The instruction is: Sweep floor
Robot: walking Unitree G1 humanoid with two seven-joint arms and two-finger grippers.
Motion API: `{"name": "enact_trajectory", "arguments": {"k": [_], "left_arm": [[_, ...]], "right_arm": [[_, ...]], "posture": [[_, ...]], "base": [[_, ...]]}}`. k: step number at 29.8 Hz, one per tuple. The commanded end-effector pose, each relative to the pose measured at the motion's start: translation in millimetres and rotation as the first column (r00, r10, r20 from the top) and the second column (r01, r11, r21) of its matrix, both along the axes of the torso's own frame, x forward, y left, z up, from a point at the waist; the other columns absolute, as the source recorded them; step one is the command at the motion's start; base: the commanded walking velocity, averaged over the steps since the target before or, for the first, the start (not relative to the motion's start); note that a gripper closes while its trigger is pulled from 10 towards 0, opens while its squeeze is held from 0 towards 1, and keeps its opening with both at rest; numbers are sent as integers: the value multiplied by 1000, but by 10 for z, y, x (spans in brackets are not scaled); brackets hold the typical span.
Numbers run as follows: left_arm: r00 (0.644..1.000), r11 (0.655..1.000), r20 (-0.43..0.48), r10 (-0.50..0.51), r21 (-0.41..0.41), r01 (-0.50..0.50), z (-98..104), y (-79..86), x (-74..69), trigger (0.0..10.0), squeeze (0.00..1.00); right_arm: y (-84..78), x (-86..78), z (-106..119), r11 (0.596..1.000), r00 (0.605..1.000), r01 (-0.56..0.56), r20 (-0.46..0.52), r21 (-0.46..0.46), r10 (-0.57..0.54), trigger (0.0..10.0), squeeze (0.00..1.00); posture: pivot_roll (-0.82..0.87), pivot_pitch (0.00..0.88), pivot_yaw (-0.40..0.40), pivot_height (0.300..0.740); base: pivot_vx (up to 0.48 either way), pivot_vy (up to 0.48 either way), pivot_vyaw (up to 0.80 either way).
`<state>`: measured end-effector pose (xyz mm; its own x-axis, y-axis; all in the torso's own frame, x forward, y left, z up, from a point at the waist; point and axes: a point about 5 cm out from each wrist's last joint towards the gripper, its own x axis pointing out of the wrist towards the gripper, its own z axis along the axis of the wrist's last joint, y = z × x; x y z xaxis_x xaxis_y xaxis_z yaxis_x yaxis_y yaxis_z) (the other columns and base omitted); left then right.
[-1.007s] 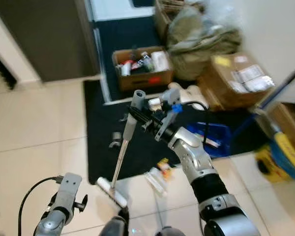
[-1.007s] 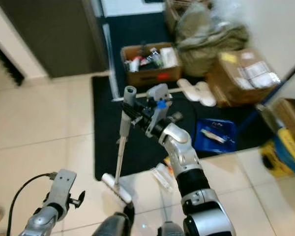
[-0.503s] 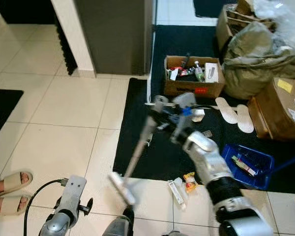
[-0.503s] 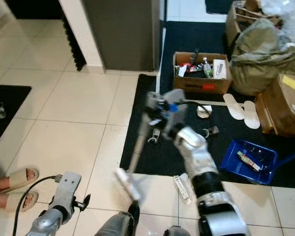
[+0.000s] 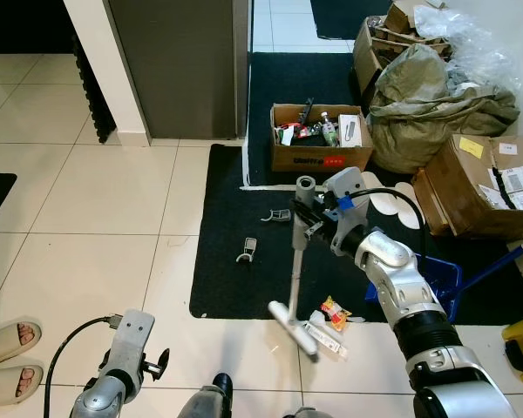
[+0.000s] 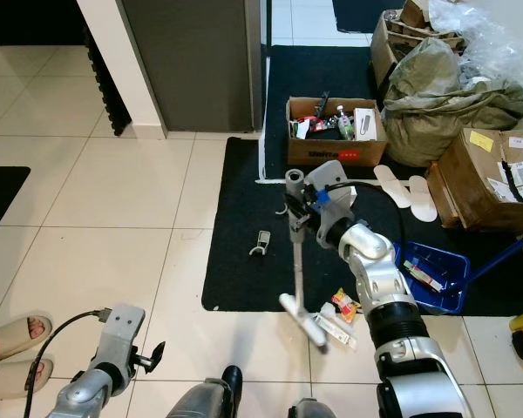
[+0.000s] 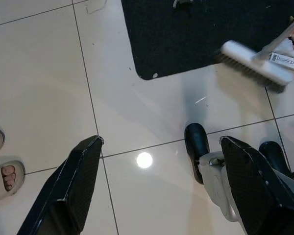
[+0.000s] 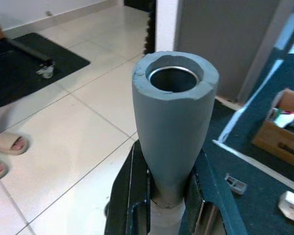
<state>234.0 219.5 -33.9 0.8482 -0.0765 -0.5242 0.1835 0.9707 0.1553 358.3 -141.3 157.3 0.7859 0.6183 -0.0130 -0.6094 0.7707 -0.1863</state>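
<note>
My right gripper [image 5: 314, 219] is shut on the upper part of a grey broom handle [image 5: 300, 239]; in the right wrist view the handle's hollow top [image 8: 175, 93] stands between the black fingers [image 8: 131, 196]. The broom slants down to its white head [image 5: 294, 328], which rests on the tiles at the black mat's front edge. The head touches a white packet [image 5: 329, 338], and a red-yellow snack wrapper [image 5: 335, 313] lies just beyond. My left gripper [image 7: 157, 191] hangs low on the left, open, above bare tiles, with the broom head [image 7: 252, 71] to its right.
Black mat [image 5: 227, 270] holds small clips [image 5: 247, 252], a blue tray [image 5: 444, 283] and white slippers [image 5: 392, 196]. A cardboard box of clutter [image 5: 312, 148], a sack [image 5: 436, 96] and boxes [image 5: 479, 183] crowd the right. A person's sandalled feet [image 5: 4, 357] are at far left.
The camera has swung as I turned. The broom head has swept right across the tiles and now lies against the white packet. The right gripper still holds the handle.
</note>
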Motion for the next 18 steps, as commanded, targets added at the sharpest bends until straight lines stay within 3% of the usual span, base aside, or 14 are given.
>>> {"name": "enact_trajectory", "arguments": {"k": [1, 2, 5, 8, 11, 16, 18], "left_arm": [[999, 1000, -31, -6, -14, 6, -69, -22, -93, 10000, 0], [999, 1000, -35, -20, -10, 20, -80, -25, -117, 10000, 0], [998, 999, -42, -39, -5, 39, -102, -29, -162, 10000, 0], [998, 999, -43, -42, -4, 42, -107, -30, -174, 10000, 0], [998, 999, -46, -49, -6, 48, -129, -18, -233, 10000, 0], [998, 998, -41, -57, -7, 57, -123, -8, -241, 10000, 0], [998, 998, -41, -57, -7, 57, -123, -8, -241, 10000, 0]], "right_arm": [[27, -33, 12, 995, 995, -100, -28, 6, 100, 10000, 0], [9, -67, 19, 984, 982, -179, -48, 14, 180, 10000, 0], [-49, -110, 23, 961, 958, -276, -78, -1, 275, 10000, 0], [-71, -111, 24, 959, 956, -282, -81, -13, 280, 10000, 0], [-390, 61, 6, 979, 993, -70, -112, -190, 50, 10000, 0], [-574, 75, 51, 959, 994, -40, -108, -279, 10, 10000, 0], [-574, 75, 51, 959, 994, -40, -108, -279, 10, 10000, 0]], "posture": [[57, 230, 11, 740], [61, 250, 12, 740], [63, 259, 11, 740], [63, 259, 11, 740], [68, 290, 14, 740], [72, 297, 21, 740], [72, 297, 21, 740]], "base": [[0, 0, 0], [0, 0, 0], [0, 0, 0], [0, 0, 0], [0, 0, 0], [0, 0, 0], [0, 0, 0]]}}
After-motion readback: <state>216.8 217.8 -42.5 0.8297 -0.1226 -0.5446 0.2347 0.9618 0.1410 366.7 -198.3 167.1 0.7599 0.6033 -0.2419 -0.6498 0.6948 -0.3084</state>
